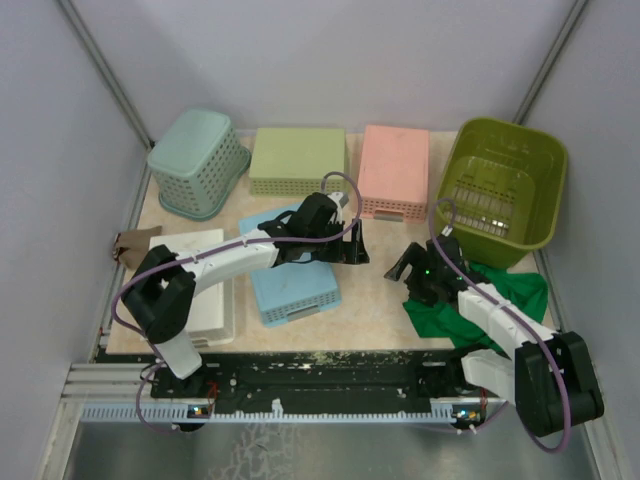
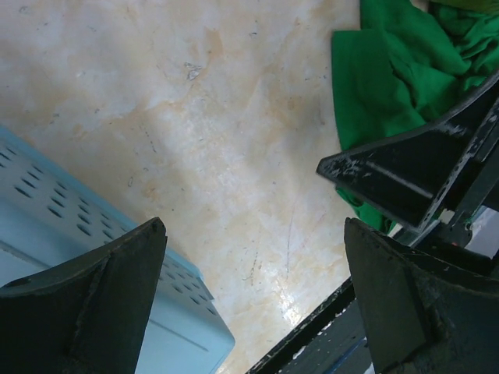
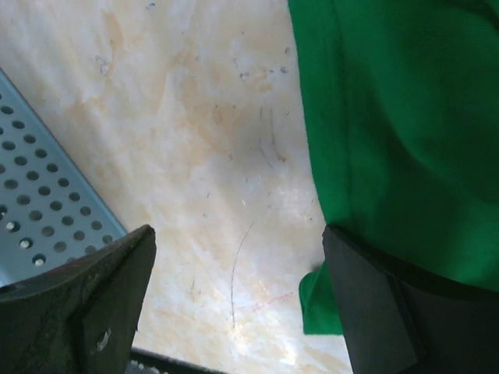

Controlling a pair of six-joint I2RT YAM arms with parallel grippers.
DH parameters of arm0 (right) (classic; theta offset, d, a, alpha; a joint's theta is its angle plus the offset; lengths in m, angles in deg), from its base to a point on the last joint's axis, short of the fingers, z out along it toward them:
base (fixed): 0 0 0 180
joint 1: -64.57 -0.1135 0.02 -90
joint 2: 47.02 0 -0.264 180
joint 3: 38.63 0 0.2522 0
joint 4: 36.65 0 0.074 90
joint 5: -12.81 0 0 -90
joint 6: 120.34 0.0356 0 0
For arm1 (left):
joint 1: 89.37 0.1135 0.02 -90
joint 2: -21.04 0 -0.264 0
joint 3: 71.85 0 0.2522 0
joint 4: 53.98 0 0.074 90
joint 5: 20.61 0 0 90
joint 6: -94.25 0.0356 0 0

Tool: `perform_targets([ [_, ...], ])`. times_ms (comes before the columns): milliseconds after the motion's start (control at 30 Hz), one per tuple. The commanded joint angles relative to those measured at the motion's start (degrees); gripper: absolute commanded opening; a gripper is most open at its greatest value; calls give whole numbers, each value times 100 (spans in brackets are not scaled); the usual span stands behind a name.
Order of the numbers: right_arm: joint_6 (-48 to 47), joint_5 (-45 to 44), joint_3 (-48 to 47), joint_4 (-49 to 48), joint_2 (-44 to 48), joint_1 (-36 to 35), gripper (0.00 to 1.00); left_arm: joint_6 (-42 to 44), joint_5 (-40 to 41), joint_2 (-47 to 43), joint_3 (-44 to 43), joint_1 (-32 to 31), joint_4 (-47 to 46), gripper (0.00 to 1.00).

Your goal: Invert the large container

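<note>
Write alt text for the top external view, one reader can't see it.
Olive tub sits far right, opening up and tipped toward the camera, ungripped. The left gripper and right gripper hang open and empty over mid-table. A blue basket lies under the left arm, a green cloth under the right.

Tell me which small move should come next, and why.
Probably reach the right gripper forward to the near rim of the large container. It stands open side up, ungrasped; this gripper is open, empty and nearest, by the green cloth.
</note>
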Motion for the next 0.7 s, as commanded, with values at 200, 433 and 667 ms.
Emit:
perform_targets([
  [200, 1244, -2996, -797, 2616, -872, 72, 88, 176, 514, -459, 637, 236, 232, 100],
  [433, 2334, -3937, -874, 3701, -714, 482, 87, 296, 627, -740, 791, 246, 451, 100],
  [667, 2329, -4455, -1245, 4130, 308, 584, 87, 318, 504, -892, 864, 246, 445, 100],
])
